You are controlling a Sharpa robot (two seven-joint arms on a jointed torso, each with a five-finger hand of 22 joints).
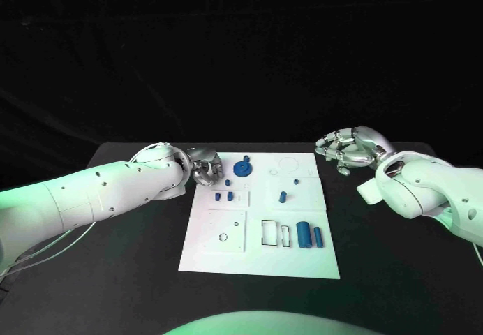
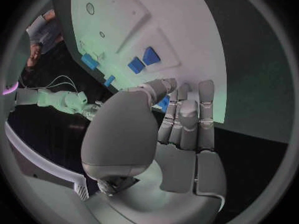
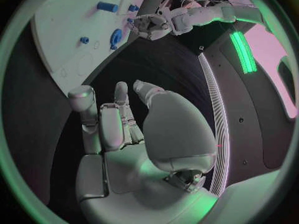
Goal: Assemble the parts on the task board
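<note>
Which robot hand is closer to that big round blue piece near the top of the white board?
The left robot hand: it is at the board's edge, right beside the round blue piece. The right robot hand is over the black table, beyond the task board.

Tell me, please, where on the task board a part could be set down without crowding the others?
The near end of the task board is bare below the two blue cylinders. The far half is crowded: blue gear, small parts, and the left hand at its corner.

Two glossy white, rounded arm shells carry small dark screw dots. Each ends in a silver, segmented metal robot hand: left robot hand [image 1: 206, 169], right robot hand [image 1: 347, 149]. Thin pale cables trail under the left arm at the frame's lower left.
</note>
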